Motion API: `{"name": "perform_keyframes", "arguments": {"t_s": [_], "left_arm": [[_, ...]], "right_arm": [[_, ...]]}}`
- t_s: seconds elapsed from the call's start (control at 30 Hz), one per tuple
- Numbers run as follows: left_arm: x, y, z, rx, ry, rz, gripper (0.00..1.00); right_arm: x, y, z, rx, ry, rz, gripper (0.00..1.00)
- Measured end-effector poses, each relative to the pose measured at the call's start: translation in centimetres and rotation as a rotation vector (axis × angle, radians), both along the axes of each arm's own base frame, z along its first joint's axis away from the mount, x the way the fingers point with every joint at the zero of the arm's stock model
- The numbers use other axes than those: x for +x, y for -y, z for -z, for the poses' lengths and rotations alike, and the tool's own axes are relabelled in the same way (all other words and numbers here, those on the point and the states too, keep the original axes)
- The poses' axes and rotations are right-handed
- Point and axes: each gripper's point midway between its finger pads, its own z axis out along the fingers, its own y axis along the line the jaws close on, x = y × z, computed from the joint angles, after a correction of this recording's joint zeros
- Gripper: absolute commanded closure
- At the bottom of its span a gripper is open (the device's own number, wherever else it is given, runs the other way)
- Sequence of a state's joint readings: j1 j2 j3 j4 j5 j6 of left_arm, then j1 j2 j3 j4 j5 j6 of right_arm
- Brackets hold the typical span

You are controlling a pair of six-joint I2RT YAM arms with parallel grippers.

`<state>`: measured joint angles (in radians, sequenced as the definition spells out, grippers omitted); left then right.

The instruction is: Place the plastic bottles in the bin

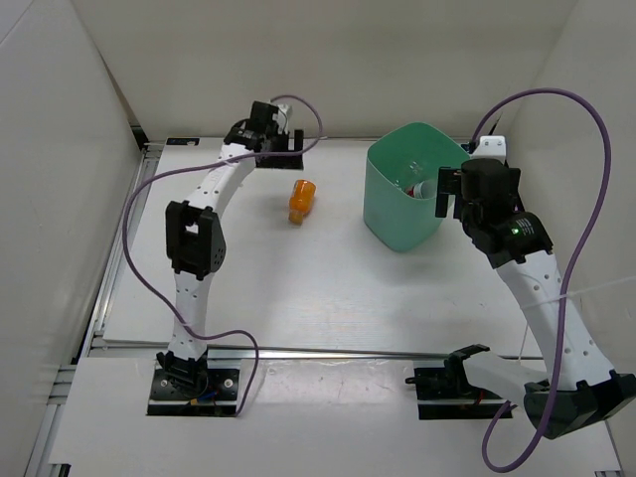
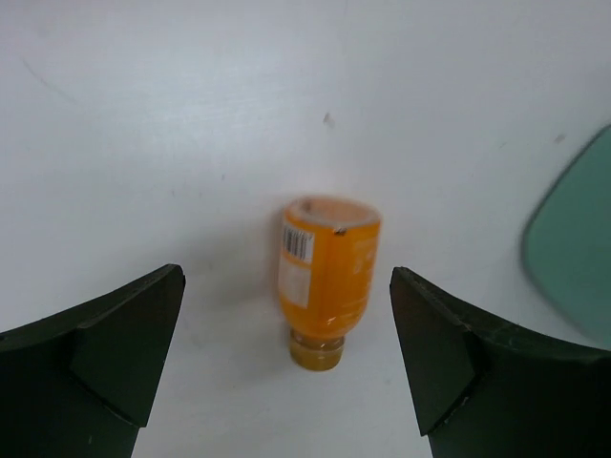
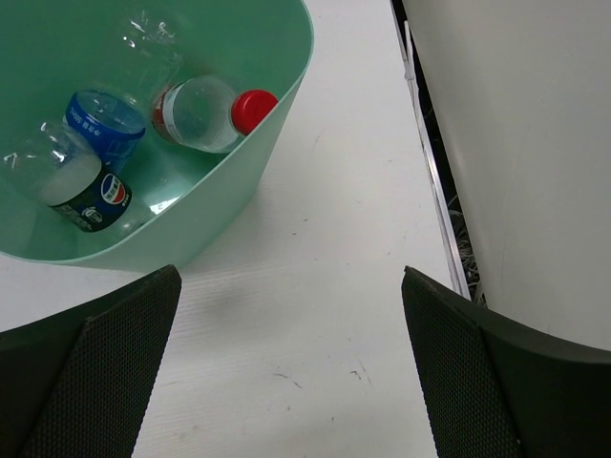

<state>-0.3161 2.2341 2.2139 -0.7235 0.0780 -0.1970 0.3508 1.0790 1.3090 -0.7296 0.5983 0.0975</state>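
The orange bottle (image 2: 327,272) is showing a white barcode label (image 2: 298,246) against the white desk (image 1: 328,288). The bin (image 3: 239,181) is looking mint green. Inside, one clear bottle (image 3: 202,114) is wearing a red cap (image 3: 254,110), and blue labels (image 3: 105,129) are wrapping two more.

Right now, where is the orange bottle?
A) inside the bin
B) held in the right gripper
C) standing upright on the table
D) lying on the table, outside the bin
D: the orange bottle lies on its side on the table, well clear of the bin and to its left.
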Motion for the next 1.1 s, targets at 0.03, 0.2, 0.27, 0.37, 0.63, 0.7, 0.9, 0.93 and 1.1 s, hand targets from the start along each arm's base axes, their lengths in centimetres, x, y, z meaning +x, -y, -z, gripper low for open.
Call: {"name": "perform_keyframes", "arguments": {"t_s": [0.03, 0.2, 0.27, 0.37, 0.63, 0.7, 0.9, 0.93, 1.1], "left_arm": [[-0.7, 0.0, 2.1, 0.03, -0.051, 0.015, 0.0], [-3.2, -1.2, 7.4, 0.109, -0.201, 0.044, 0.0], [-3.3, -1.1, 7.5, 0.106, -0.205, 0.056, 0.0], [-3.4, -0.9, 7.4, 0.095, -0.207, 0.067, 0.0], [-4.3, 2.4, 8.6, 0.061, -0.229, 0.148, 0.0], [-4.5, 3.3, 9.7, 0.053, -0.246, 0.17, 0.0], [-4.4, 4.0, 13.1, 0.031, -0.307, 0.18, 0.0], [-4.5, 4.1, 13.9, 0.027, -0.322, 0.179, 0.0], [-4.3, 4.4, 14.9, -0.004, -0.344, 0.175, 0.47]], "right_arm": [[0.0, 0.0, 0.1, 0.0, -0.002, 0.0, 0.0], [-0.2, 0.0, 1.2, -0.008, -0.028, -0.003, 0.0], [-0.2, 0.0, 1.3, -0.008, -0.03, -0.004, 0.0], [-0.3, 0.0, 1.7, -0.011, -0.04, -0.005, 0.0], [-0.3, 0.0, 1.8, -0.016, -0.043, -0.008, 0.0], [-0.3, 0.1, 1.8, -0.022, -0.045, -0.012, 0.0], [-0.3, 0.1, 1.9, -0.033, -0.052, -0.017, 0.0], [-0.2, 0.0, 2.0, -0.034, -0.055, -0.017, 0.0], [-0.1, -0.2, 2.4, -0.033, -0.07, -0.025, 0.0]]}}
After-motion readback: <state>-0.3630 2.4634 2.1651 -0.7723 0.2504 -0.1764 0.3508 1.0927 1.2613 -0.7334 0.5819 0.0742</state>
